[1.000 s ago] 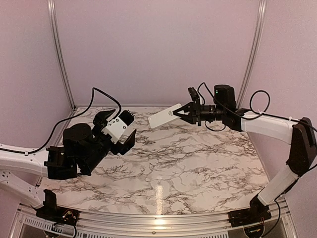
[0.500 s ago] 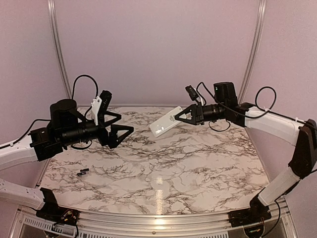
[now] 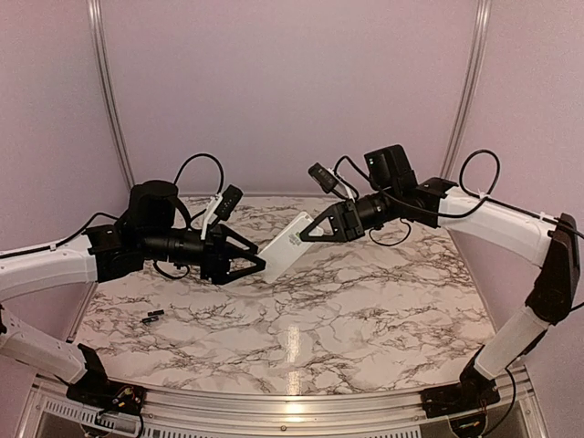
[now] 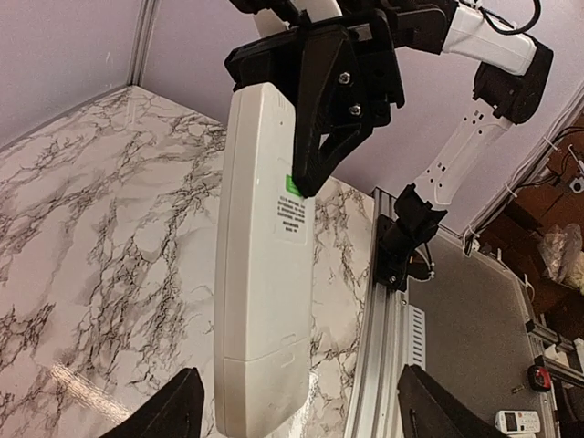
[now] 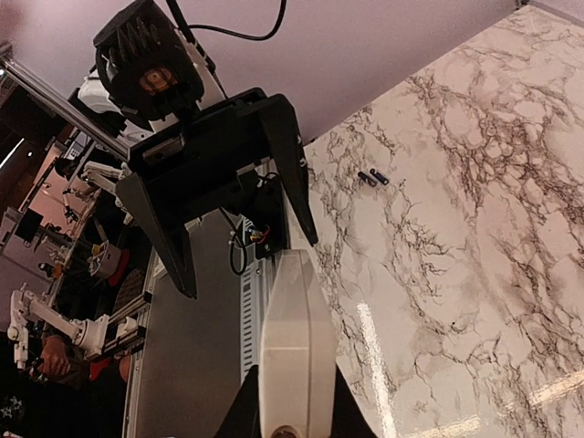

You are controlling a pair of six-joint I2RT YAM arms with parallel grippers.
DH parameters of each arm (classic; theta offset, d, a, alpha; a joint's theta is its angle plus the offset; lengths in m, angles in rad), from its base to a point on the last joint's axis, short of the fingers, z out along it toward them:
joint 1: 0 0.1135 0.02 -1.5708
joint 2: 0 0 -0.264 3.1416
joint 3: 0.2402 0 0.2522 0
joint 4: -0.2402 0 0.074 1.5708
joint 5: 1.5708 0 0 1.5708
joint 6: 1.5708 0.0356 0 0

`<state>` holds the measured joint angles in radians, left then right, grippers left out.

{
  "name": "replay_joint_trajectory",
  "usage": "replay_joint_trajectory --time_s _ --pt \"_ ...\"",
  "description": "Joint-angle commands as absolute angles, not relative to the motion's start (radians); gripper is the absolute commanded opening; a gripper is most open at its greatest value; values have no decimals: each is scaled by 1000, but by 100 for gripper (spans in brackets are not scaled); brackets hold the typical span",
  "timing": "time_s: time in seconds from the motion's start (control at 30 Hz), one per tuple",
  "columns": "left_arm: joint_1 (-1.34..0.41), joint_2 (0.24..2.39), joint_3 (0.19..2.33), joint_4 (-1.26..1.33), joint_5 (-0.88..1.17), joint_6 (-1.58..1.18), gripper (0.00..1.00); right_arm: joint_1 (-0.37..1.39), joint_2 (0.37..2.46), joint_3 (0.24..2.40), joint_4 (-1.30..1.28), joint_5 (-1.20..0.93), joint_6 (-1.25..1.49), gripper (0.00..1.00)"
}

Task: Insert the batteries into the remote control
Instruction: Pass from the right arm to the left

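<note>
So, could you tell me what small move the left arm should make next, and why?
Probably close the left pincer on the free end of the remote control: that pincer's open jaws flank that end, while the right pincer grips the other.

We see two tiny near-black cylindrical batteries (image 3: 152,317) close together on the white, dark-veined marble tabletop (image 3: 365,310), below and to the left of our left gripper (image 3: 261,265).

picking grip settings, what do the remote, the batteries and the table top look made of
Remote control: probably hard white plastic, smooth and slightly satin; a moulded cover seam and printed label show.
Batteries: dark, near-black cylinders, too small to judge the material.
Table top: marble-veined, glossy, mirroring a light; possibly laminate rather than stone.
</note>
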<state>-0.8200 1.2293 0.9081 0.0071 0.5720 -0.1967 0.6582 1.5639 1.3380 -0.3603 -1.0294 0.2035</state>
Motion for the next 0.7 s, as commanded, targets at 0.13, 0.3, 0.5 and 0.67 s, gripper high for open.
replay_joint_trajectory --time_s 0.13,0.3,0.5,0.67 --pt "-815 1303 961 -38 671 -201 65 704 1591 1417 -451 -1093 103 0" --pt "-815 1322 965 -12 697 -226 50 725 1607 1445 -481 -1098 75 0" --pt "-814 1325 955 57 744 -263 29 727 1609 1461 -481 -1097 77 0" --pt "-814 1310 936 106 747 -297 13 727 1593 1461 -429 -1086 116 31"
